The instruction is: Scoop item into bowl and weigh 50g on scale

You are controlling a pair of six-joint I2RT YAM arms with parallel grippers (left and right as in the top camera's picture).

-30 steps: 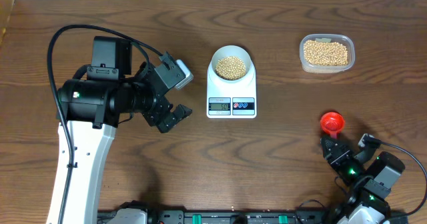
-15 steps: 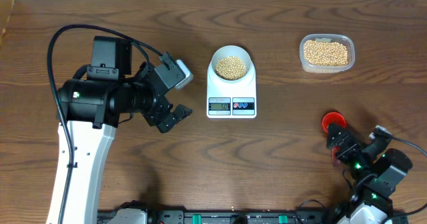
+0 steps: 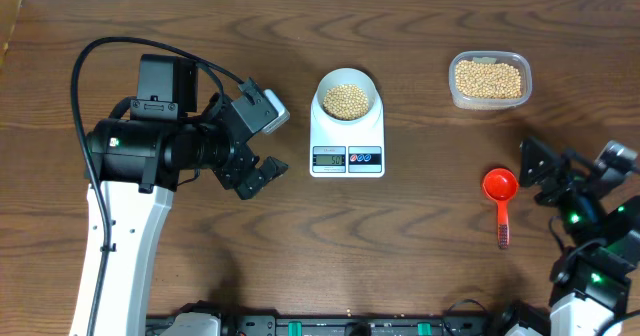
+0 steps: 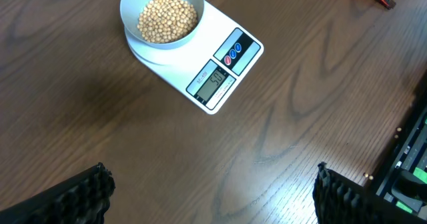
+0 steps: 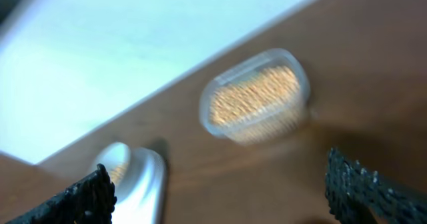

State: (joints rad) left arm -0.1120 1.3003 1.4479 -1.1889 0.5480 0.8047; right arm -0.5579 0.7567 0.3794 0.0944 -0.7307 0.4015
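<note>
The pale bowl (image 3: 347, 98) stands on the white scale (image 3: 347, 146) and holds a layer of beige beans (image 3: 347, 99). The left wrist view shows the bowl (image 4: 129, 3), its beans (image 4: 167, 17) and the scale (image 4: 200, 54); the display (image 4: 212, 85) has digits large enough to read. My left gripper (image 3: 255, 173) is open and empty, left of the scale, over bare wood (image 4: 213, 197). A red scoop (image 3: 500, 188) lies on the table. My right gripper (image 3: 541, 171) is open and empty, just right of the scoop. Its view is blurred.
A clear plastic container (image 3: 489, 79) full of beans stands at the back right, also in the right wrist view (image 5: 257, 104). The left arm's body (image 3: 130, 151) fills the left side. A rail with cables runs along the front edge (image 3: 330, 326).
My right gripper has let go of the red scoop and moved right and back, away from it. The scoop now lies on the table. The left arm has not moved.
</note>
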